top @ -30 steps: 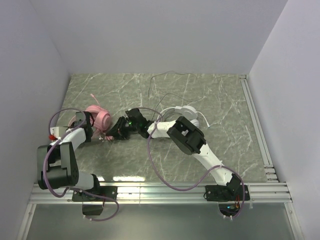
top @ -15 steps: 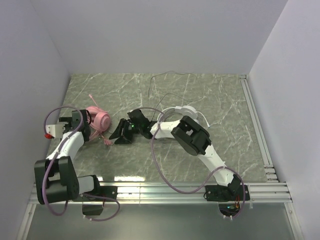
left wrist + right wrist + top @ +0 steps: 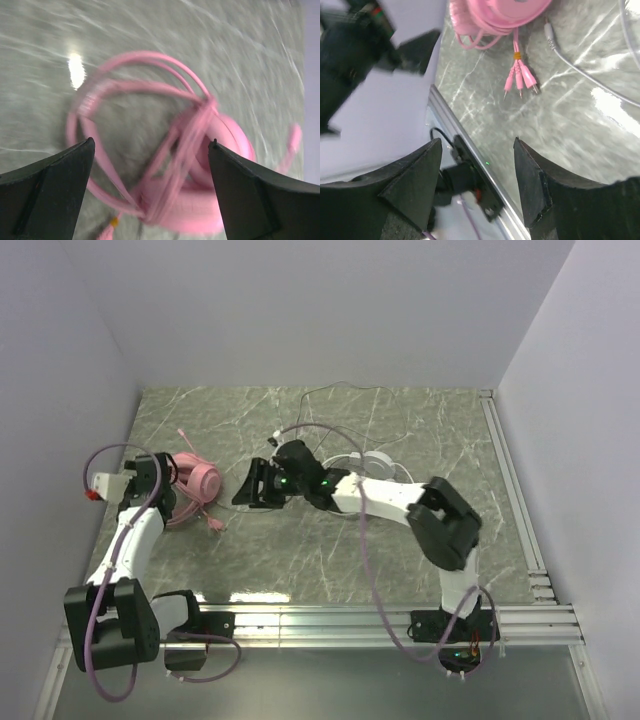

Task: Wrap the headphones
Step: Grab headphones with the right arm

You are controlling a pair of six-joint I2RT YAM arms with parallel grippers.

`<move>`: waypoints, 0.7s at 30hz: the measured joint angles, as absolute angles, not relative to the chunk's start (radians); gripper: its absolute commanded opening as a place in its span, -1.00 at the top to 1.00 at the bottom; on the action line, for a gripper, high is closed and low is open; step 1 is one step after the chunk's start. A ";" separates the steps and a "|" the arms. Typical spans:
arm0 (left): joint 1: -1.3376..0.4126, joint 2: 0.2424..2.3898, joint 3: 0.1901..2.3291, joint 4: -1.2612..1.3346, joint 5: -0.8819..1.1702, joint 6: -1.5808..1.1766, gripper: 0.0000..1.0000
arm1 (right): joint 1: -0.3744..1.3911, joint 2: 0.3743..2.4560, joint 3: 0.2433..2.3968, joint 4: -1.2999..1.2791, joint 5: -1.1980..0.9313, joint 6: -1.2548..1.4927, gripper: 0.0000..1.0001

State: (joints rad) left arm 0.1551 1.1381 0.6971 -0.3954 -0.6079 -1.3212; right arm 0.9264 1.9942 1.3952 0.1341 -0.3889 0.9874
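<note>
Plugs first: the pink plugs lie loose on the table, on the near side of the pink headphones, with only a short tail leading back to them. Rest of the pink cable looks looped round the headset; strands cross the band in the left wrist view.

Left gripper: a second ago it was crowded in at the headset, and it is still there now. Jaws spread wide, nothing in them, the pink headphones lying free below.

Right gripper: it is still close beside the pink headset, jaws parted and empty near the plugs. A pale jack tip lies just beside the pink plugs.

Reading: both hands have let go together, so the pink set is probably done.

Farther back, the white headphones sit partly hidden behind the right arm. Their pale cable sprawls unwound toward the pink plugs. That set is likely next.
</note>
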 measured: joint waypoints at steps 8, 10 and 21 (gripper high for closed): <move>-0.017 1.087 0.759 -0.336 -0.416 -1.048 -0.99 | 0.879 1.539 1.115 -0.007 -0.244 0.714 -0.35; -0.077 1.066 0.770 -0.318 -0.366 -0.993 -0.99 | 0.844 1.429 1.057 -0.057 -0.210 0.652 -0.35; -0.299 1.080 0.813 -0.189 -0.059 -0.768 -0.99 | 0.685 1.130 0.860 -0.225 -0.059 0.488 -0.28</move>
State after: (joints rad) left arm -0.2989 1.0801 0.8131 -0.1886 -0.0586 -0.7677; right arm 0.6846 1.1297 0.8600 -0.2253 -0.0586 0.4881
